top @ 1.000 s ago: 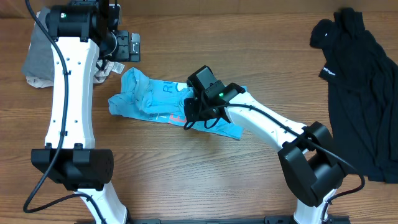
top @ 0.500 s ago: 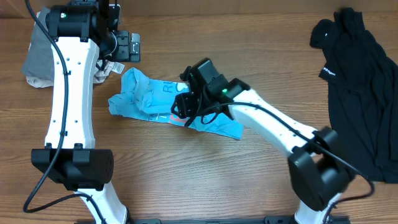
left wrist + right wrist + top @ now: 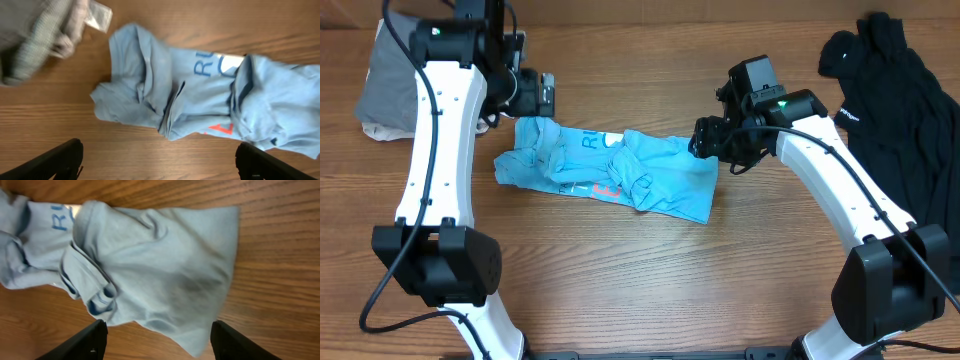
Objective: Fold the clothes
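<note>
While both arms hang over the wooden counter [image 3: 620, 290], the blue T-shirt [image 3: 610, 175] lies crumpled near its middle, a rumpled band of cloth with blue lettering and a scrap of orange print showing among the folds. The left hand [image 3: 534, 95] hovers just beyond the shirt's upper left corner, its fingers [image 3: 55, 162] spread wide with nothing between them. The right hand [image 3: 708, 140] hangs at the shirt's right edge, its fingers [image 3: 82, 341] parted too and gripping nothing. A gray garment [image 3: 380, 90] sits bunched at the far left, beside the left arm. A black garment [image 3: 905, 130] sprawls along the right side, well apart from the shirt.
</note>
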Action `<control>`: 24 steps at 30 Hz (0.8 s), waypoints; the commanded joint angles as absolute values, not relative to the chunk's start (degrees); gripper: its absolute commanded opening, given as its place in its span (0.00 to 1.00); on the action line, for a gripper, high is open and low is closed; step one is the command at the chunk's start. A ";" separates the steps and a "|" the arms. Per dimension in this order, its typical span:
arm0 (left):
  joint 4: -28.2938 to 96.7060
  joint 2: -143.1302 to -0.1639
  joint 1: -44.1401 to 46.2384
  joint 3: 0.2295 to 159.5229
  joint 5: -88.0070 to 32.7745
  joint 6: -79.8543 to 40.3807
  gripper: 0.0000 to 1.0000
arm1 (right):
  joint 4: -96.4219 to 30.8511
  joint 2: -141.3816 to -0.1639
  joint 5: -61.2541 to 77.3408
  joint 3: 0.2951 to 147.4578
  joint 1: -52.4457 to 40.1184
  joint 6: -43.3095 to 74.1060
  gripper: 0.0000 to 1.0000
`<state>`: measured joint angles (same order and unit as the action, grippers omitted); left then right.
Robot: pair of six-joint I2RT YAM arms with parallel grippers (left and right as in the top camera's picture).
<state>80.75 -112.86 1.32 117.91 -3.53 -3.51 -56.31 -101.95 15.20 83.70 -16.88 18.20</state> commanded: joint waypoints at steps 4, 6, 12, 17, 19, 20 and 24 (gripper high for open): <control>72.77 -113.16 -4.47 103.92 -7.53 -0.58 1.00 | -56.49 -100.77 13.69 84.99 -16.91 16.23 0.72; 68.71 -113.16 -5.98 99.90 -7.57 1.39 1.00 | -56.71 -100.77 13.69 84.99 -16.91 16.23 0.72; 55.75 -113.16 -7.92 88.29 -10.57 10.96 1.00 | -57.98 -100.77 13.50 84.99 -16.91 16.23 0.72; 46.89 -113.16 -8.21 81.69 -10.57 12.10 1.00 | -59.44 -100.77 13.21 84.99 -16.91 16.21 0.72; 43.53 -113.16 -8.25 79.50 -10.57 12.03 0.99 | -60.03 -100.77 12.27 84.99 -16.91 16.21 0.72; 41.71 -113.16 -8.25 78.35 -10.57 12.03 0.99 | -60.42 -100.77 11.88 84.99 -16.91 16.21 0.73; 35.11 -113.16 -8.27 74.08 -10.55 12.05 0.97 | -61.39 -100.77 11.35 84.99 -16.91 16.23 0.73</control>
<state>37.76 -113.38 -7.99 76.86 -9.52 10.66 -61.23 -101.95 12.58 83.70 -16.91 16.47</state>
